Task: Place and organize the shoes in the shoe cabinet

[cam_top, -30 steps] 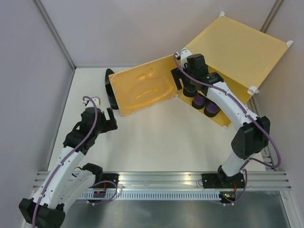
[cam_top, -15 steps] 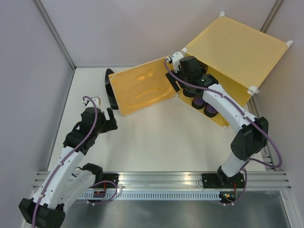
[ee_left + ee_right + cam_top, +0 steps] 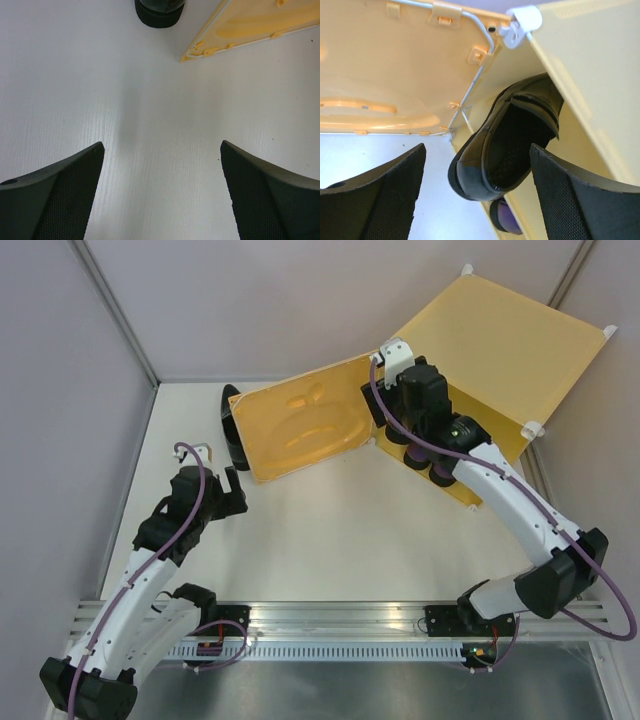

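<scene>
The yellow shoe cabinet [image 3: 500,340] stands at the back right with its door [image 3: 305,425] swung open to the left. My right gripper [image 3: 393,428] hovers at its opening, open. In the right wrist view a black shoe [image 3: 507,145] lies on the upper level with its heel sticking out, beyond my open right gripper [image 3: 477,146] and apart from both fingers. A purple shoe heel [image 3: 506,218] shows below it. Two purple shoes [image 3: 432,462] sit at the cabinet's lower front. Another black shoe [image 3: 232,425] lies on the table behind the door. My left gripper [image 3: 230,485] is open and holds nothing.
The open door's corner [image 3: 240,30] and the black shoe's heel [image 3: 157,12] lie ahead of the left gripper [image 3: 161,143] over the white table [image 3: 150,100]. Grey walls enclose the table on the left, back and right. A metal rail [image 3: 330,615] runs along the near edge.
The right arm's elbow has swung out to the right and lower, and its wrist has shifted at the cabinet opening. The left arm has not moved.
</scene>
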Motion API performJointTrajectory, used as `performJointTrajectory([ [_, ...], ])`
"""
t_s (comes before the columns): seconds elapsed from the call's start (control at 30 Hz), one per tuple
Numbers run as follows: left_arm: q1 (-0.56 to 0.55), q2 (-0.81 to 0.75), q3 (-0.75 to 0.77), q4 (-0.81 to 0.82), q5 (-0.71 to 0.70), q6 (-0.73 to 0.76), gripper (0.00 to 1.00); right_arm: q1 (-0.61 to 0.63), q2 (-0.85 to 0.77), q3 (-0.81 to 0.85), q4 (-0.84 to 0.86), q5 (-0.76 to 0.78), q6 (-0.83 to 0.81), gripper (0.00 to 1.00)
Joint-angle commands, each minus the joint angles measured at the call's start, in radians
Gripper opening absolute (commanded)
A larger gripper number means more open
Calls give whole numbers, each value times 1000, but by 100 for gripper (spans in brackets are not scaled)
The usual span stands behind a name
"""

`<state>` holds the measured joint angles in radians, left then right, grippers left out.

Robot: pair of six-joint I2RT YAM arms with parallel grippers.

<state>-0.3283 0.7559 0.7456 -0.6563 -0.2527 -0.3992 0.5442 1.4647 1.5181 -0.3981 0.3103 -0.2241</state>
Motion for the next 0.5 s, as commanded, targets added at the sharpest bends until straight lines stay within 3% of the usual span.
performJointTrajectory([
  [0.0,5,-10,-2,24,10,39,100,16,-78,-111,51,58,120,88],
  [0.27,5,-3,-3,24,15,40,100,25,-207,-332,120,214,403,97],
  [0.47,5,-4,-3,24,12,37,100,23,-190,-446,258,274,499,98],
])
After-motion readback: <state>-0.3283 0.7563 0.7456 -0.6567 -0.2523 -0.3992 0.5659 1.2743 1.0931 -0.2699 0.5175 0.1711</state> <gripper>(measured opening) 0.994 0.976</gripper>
